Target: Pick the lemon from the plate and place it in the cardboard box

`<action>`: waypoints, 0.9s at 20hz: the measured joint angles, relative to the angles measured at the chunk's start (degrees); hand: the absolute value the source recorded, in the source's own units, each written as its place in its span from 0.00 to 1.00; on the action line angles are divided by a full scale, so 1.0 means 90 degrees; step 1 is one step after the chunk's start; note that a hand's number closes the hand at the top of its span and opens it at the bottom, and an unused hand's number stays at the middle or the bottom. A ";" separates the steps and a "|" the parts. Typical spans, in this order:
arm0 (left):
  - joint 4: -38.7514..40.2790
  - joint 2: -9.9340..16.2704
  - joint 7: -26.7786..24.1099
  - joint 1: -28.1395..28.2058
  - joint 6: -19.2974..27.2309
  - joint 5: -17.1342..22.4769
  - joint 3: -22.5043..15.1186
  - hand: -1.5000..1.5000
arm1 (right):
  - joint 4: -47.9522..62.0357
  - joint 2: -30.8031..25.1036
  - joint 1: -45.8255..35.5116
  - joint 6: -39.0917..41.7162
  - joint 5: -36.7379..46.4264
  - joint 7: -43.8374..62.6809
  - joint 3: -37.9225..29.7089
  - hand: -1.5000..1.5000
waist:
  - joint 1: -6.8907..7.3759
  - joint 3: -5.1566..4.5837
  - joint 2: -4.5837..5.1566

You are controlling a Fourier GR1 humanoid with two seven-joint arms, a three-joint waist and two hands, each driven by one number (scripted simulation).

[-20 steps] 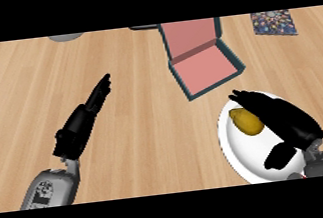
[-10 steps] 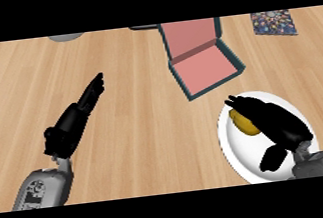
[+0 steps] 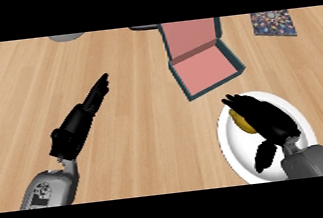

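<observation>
The yellow lemon point(image 3: 240, 121) lay on the round white plate point(image 3: 235, 150) at the lower right of the frame, near the plate's upper left rim. The robot's black right hand point(image 3: 268, 120) hung directly over it, covering most of the fruit so that only a yellow sliver showed at the hand's left edge. Its fingers pointed toward the upper left and stretched out over the lemon, while the thumb point(image 3: 264, 154) trailed lower over the plate's middle; whether the fingers actually pressed on the fruit could not be told. The grey right forearm point(image 3: 312, 162) entered from the bottom right corner.

The open cardboard box point(image 3: 206, 72) with a pink inside and dark teal walls sat just above the plate, in the upper middle of the frame, its lid flap folded back toward the top edge. Box and plate were close but apart.

The black left hand point(image 3: 80, 121) rested at the left of the frame over bare light wooden counter point(image 3: 145, 133), fingers straight and pressed together, pointing to the upper right and holding nothing. A grey round object point(image 3: 66, 37) showed partly at the top left edge, and a dark patterned square mat point(image 3: 273, 23) lay at the upper right.
</observation>
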 measured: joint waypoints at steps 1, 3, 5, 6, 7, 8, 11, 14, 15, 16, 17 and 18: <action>0.0046 -0.0079 -0.0031 -0.0004 0.0066 -0.0078 -0.0039 0.50 | 0.0110 0.0029 -0.0029 -0.0091 0.0048 -0.0081 -0.0027 1.00 | 0.0000 -0.0013 -0.0009; 0.0112 -0.0047 -0.0148 0.0029 0.0002 -0.0096 0.0017 0.50 | 0.0223 0.0041 -0.0108 -0.0053 0.0096 -0.0155 -0.0093 1.00 | -0.0004 -0.0027 -0.0020; 0.0100 -0.0055 -0.0202 0.0081 -0.0009 -0.0121 0.0052 0.50 | 0.0264 0.0084 -0.0143 -0.0094 0.0232 -0.0174 -0.0072 1.00 | -0.0008 -0.0040 -0.0035; 0.0139 -0.0060 -0.0272 0.0108 -0.0030 -0.0126 0.0060 0.50 | 0.0300 0.0079 -0.0138 -0.0175 0.0275 -0.0268 -0.0077 1.00 | -0.0005 -0.0048 -0.0045; 0.0186 -0.0072 -0.0265 0.0080 -0.0031 -0.0144 0.0071 0.50 | 0.0234 0.0070 -0.0083 -0.0238 0.0330 -0.0317 -0.0057 1.00 | -0.0008 -0.0056 -0.0053; 0.0143 -0.0088 -0.0137 -0.0001 -0.0054 -0.0118 0.0084 0.50 | 0.0270 0.0058 -0.0083 -0.0331 0.0367 -0.0421 -0.0063 1.00 | -0.0005 -0.0062 -0.0058; 0.0157 -0.0151 -0.0188 0.0028 -0.0026 -0.0204 0.0042 0.50 | 0.0451 0.0072 -0.0233 -0.0468 0.0492 -0.0624 -0.0075 1.00 | -0.0010 -0.0060 -0.0054; 0.0232 -0.0131 -0.0167 -0.0086 -0.0067 -0.0167 0.0121 0.50 | 0.0298 0.0133 -0.0245 -0.0584 0.0702 -0.0836 0.0224 1.00 | -0.0027 -0.0070 -0.0057; 0.0136 -0.0152 -0.0057 -0.0095 -0.0081 -0.0150 0.0096 0.50 | 0.0236 0.0169 -0.0315 -0.0533 0.0733 -0.0905 0.0330 1.00 | -0.0016 -0.0060 -0.0050; 0.0180 -0.0158 -0.0041 -0.0157 -0.0071 -0.0159 0.0110 0.50 | 0.0220 0.0232 -0.0381 -0.0530 0.0808 -0.0984 0.0491 1.00 | -0.0012 -0.0053 -0.0040; 0.0249 -0.0173 -0.0114 -0.0158 -0.0054 -0.0189 0.0107 0.50 | 0.0164 0.0250 -0.0456 -0.0520 0.0858 -0.1071 0.0592 1.00 | -0.0011 -0.0042 -0.0030; 0.0271 -0.0189 -0.0076 -0.0207 -0.0046 -0.0192 0.0117 0.50 | 0.0010 0.0283 -0.0404 -0.0531 0.0915 -0.1106 0.0711 1.00 | -0.0019 -0.0034 -0.0025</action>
